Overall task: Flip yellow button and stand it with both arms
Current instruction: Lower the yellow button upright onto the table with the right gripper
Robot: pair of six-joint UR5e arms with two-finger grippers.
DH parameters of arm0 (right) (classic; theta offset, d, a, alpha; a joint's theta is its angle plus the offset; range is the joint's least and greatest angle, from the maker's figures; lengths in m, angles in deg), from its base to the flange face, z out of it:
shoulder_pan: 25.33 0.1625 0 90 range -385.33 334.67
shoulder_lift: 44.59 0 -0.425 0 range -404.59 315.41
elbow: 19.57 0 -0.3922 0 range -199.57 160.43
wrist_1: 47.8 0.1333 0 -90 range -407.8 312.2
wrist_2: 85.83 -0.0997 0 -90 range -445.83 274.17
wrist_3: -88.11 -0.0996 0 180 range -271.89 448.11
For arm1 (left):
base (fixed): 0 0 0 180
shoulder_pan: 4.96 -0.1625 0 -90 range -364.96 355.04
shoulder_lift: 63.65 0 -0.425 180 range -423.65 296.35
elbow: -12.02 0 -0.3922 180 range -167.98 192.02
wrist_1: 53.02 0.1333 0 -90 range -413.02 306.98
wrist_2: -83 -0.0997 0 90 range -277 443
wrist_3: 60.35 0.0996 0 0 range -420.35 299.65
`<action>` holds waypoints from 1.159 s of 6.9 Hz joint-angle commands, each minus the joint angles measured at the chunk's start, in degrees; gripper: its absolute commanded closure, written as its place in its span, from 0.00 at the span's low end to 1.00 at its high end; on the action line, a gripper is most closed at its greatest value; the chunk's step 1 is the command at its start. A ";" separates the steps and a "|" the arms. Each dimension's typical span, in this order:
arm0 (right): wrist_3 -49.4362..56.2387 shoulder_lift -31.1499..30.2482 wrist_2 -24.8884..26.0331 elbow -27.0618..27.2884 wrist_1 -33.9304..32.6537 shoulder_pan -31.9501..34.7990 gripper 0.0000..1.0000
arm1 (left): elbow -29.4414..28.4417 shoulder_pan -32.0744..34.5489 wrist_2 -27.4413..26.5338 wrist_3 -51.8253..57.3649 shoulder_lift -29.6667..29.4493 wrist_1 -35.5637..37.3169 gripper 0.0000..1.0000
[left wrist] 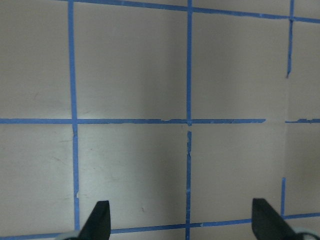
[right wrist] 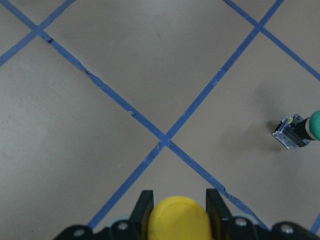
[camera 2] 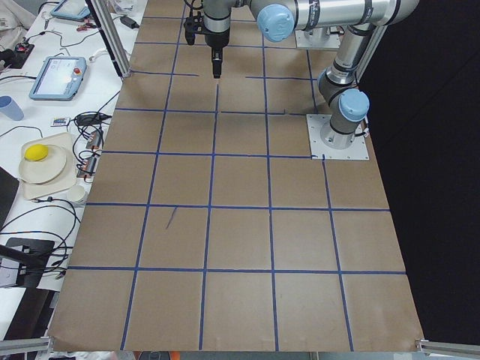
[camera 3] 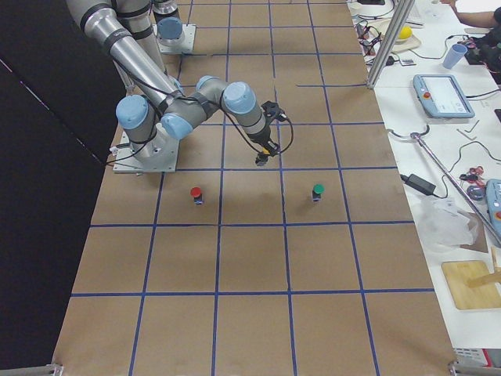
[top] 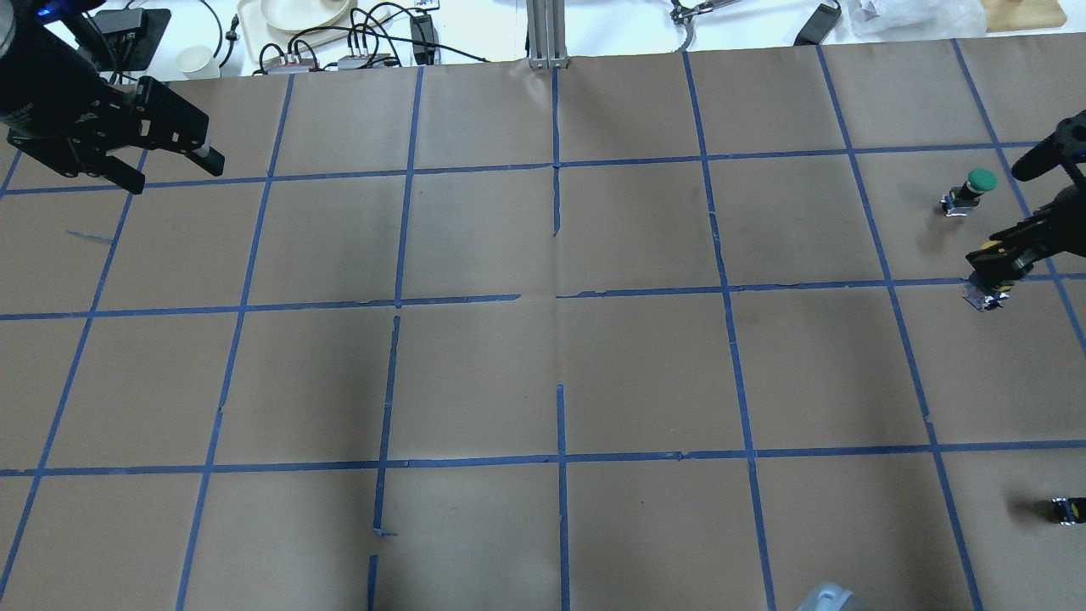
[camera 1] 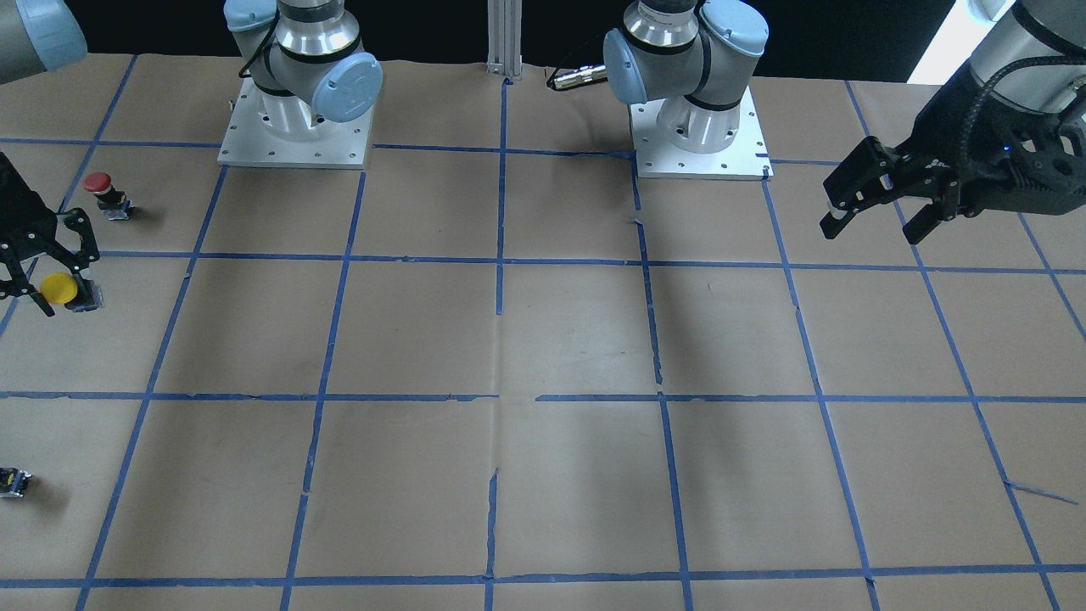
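The right arm [camera 3: 180, 106] stretches low over the table at its own side. Its wrist is turned down, and the right gripper [camera 1: 61, 287] has its fingers [right wrist: 145, 207] closed on either side of the yellow button [right wrist: 177, 220]. The left arm [camera 1: 1010, 59] hangs raised on the opposite side. The left gripper [camera 1: 873, 232] is tilted toward the table's middle with its jaws spread wide.

I find no legible text, label, brand or number in any view; the tablet screen [camera 2: 56, 77], upper left, is too small to read.
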 commanded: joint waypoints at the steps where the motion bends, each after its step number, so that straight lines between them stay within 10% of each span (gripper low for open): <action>1: 16.77 1.46 -4.09 1.05 0.09 -4.28 0.79 | -2.51 5.16 -3.81 -6.63 -1.58 -1.26 0.00; 8: 39.74 14.39 -12.70 0.44 0.27 -13.70 0.80 | -2.25 15.48 -3.80 -13.10 -2.81 -1.00 0.00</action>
